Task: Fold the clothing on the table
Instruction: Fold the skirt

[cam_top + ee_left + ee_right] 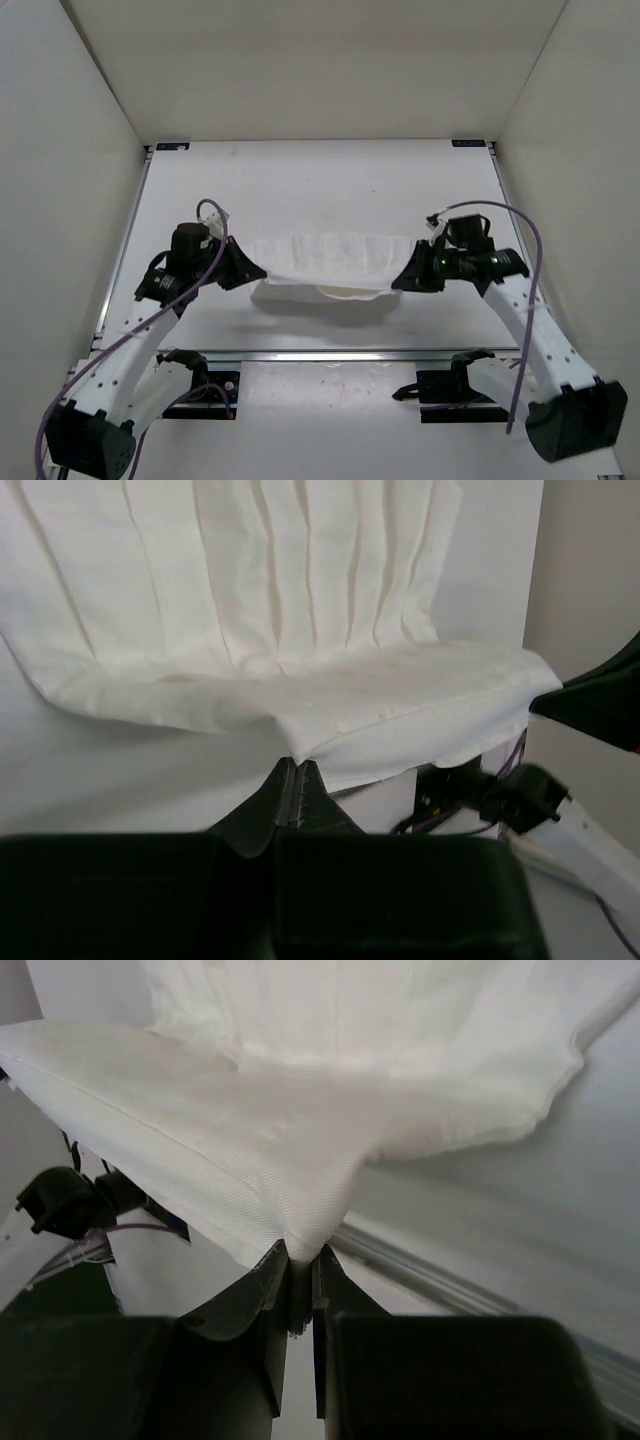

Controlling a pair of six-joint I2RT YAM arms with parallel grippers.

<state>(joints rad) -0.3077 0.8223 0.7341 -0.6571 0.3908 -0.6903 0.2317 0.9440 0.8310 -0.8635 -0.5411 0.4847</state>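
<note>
Two ends of the clothing [330, 262] are pinched, one by each arm, and the fabric is stretched between them as a wide white band over the middle of the table [320, 180].

At the clothing's left end, the left gripper [260, 272] is clamped onto the fabric. In the left wrist view its fingers [283, 792] are pressed flat together, with a corner of the hemmed edge caught at their tips. A purple cable [211, 209] is looped above that arm's wrist, just left of the clothing.

Across the clothing itself, parallel pleat-like creases are seen running away from the near edge. The far part is laid flat on the table, while the near edge is lifted and sags in the middle, with a shadow cast beneath it. A metal rail [330, 353] is seen near the clothing's near side, apart from it.

At the clothing's right end, the right gripper [398, 283] is closed on the fabric too. In the right wrist view a doubled corner of cloth is drawn down into the narrow slot between its fingers [262, 1280].
</note>
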